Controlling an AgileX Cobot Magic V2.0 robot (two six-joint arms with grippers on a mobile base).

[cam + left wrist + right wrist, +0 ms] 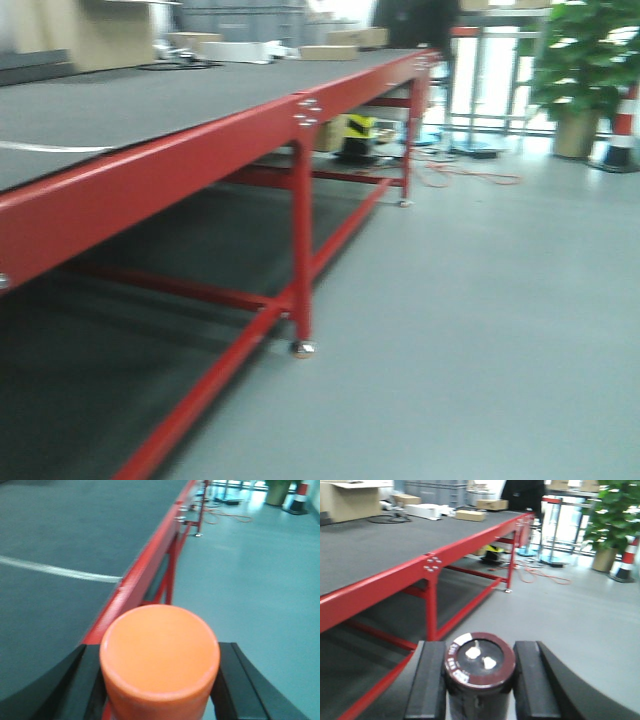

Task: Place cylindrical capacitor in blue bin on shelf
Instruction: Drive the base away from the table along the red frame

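Grey floor [480,330] runs along the right of a long red frame [200,140] carrying a dark tabletop [150,100]; front view is blurred.

Containers, all at the far end of the tabletop: flat cardboard boxes [470,515], a bigger open carton [350,500] at far left, grey crates [432,487] behind them. Contents cannot be seen. On the floor at far right a pot [603,559] holds a leafy green plant [612,515].

Right pincer [479,647] is clenched on the cylindrical capacitor [479,662], with a black finger [427,680] pressed on each side. The capacitor stands upright, its top facing the camera: dark disc, two pale terminals, printed rim. It is held out over the floor, to the right of the table's edge.

Left pincer [160,647] grasps an orange cylinder [160,655] the same way, black fingers [240,680] flanking it. It sits right over the red edge rail, tabletop to its left and floor to its right.

Edges and room: the rail runs straight away from both cameras, with open lower bars and legs under it. A thin white strip [55,571] lies across the tabletop near the edge. Wide bare floor lies to the right. Farther off, a yellow-black object [358,128] sits under the table, an orange cable [545,575] loops on the floor, and a striped traffic cone [626,562] stands beside the pot.
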